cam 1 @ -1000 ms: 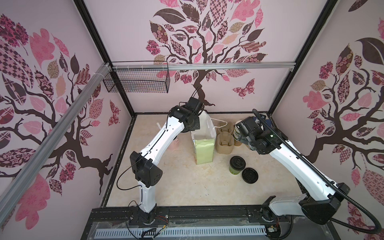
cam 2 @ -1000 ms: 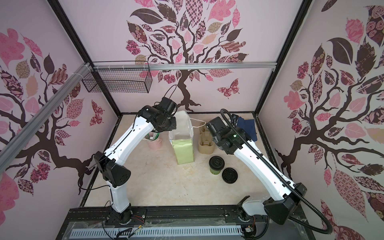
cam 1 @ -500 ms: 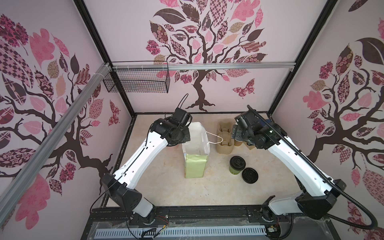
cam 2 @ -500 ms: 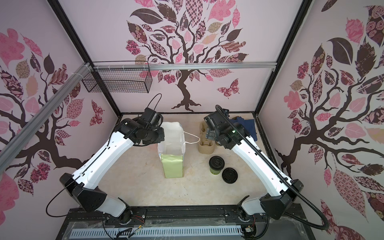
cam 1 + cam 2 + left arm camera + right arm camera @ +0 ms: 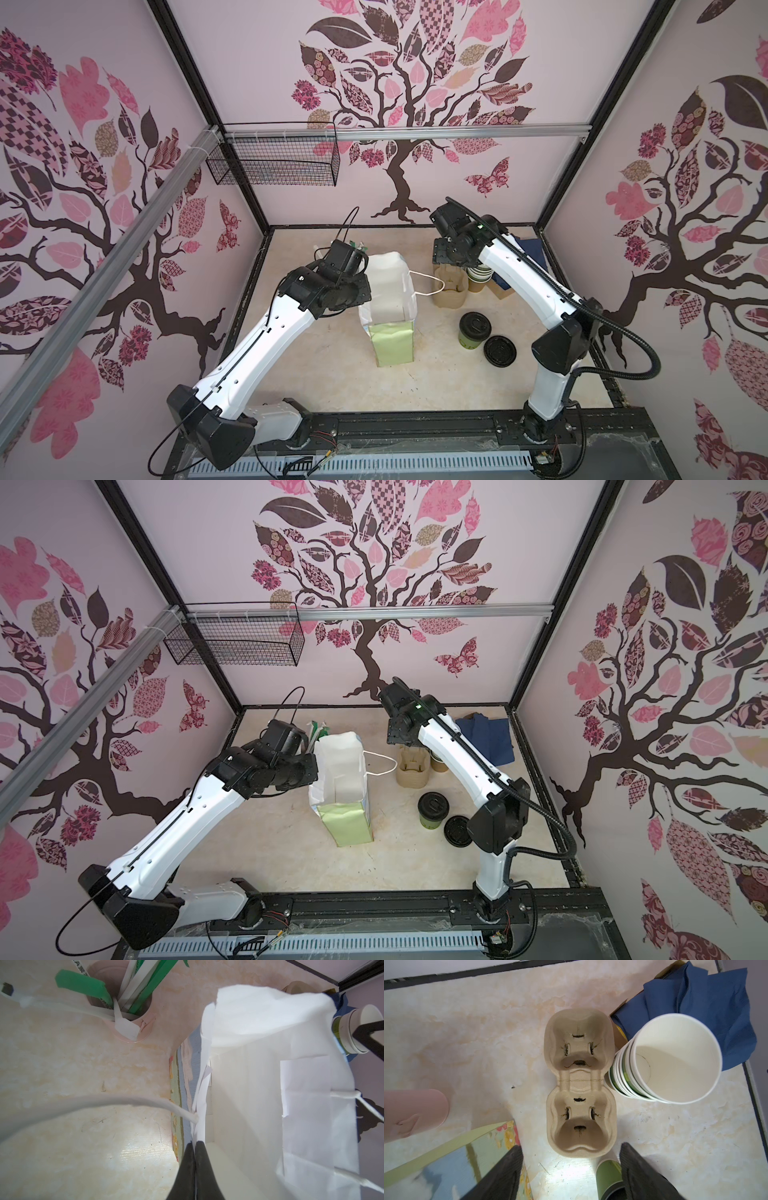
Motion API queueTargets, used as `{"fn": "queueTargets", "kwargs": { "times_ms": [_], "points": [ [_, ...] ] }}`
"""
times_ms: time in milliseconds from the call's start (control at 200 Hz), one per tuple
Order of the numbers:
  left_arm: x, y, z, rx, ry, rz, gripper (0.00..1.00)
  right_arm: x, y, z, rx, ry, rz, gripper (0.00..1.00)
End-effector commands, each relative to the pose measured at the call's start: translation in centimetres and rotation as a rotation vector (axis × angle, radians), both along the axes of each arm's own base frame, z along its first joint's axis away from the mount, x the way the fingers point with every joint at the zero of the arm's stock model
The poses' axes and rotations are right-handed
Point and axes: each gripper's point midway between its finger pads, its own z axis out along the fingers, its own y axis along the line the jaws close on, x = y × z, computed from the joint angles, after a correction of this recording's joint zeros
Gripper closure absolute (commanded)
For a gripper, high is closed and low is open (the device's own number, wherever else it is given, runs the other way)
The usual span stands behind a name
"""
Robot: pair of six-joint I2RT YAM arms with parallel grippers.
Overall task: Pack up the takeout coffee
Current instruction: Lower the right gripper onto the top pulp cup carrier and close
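Note:
The takeout coffee [image 5: 475, 330] [image 5: 432, 810], a small green cup with a black lid, stands upright on the table right of the paper bag [image 5: 390, 307] [image 5: 343, 779]. The bag is tall, green outside and white inside, and its mouth gapes. My left gripper [image 5: 195, 1144] is shut on the bag's left rim, just beside a string handle [image 5: 104, 1103]. My right gripper [image 5: 570, 1148] hangs open and empty above the near end of a brown pulp cup carrier [image 5: 580, 1084] [image 5: 451, 291]. The coffee [image 5: 608, 1178] stands well below the right fingers, outside the jaws.
A stack of lidless cups [image 5: 675, 1057] and blue napkins [image 5: 486, 737] lie right of the carrier. A loose black lid [image 5: 500, 351] lies right of the coffee. A pink cup of stirrers [image 5: 124, 991] stands behind the bag. A wire basket [image 5: 274, 162] hangs on the back wall.
The left arm has stretched out low and dragged the bag to the left and forward. The right gripper has moved back and left over the carrier, its jaws a little narrower.

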Motion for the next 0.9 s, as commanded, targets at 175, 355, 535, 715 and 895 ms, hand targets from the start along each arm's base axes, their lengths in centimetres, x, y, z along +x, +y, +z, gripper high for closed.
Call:
{"fn": "queueTargets", "kwargs": {
  "times_ms": [175, 355, 535, 715, 895],
  "points": [
    [0.1, -0.5, -0.2, -0.081, 0.005, 0.034, 0.8, 3.1, -1.5, -4.8, -0.088, 0.082, -0.018, 0.31],
    [0.2, -0.6, 0.2, -0.104, 0.0, 0.041, 0.77, 4.2, -1.1, -6.7, -0.085, 0.113, 0.011, 0.39],
    [0.2, -0.6, 0.4, -0.112, -0.002, 0.048, 0.77, 4.8, -1.6, -8.6, -0.103, 0.161, 0.024, 0.4],
    [0.3, -0.7, 0.5, -0.123, -0.005, 0.051, 0.77, 5.0, -1.4, -9.6, -0.092, 0.187, 0.061, 0.39],
    [0.5, -0.9, 0.7, -0.132, -0.007, 0.056, 0.77, 5.3, -1.7, -10.1, -0.098, 0.195, 0.056, 0.46]
  ]
}}
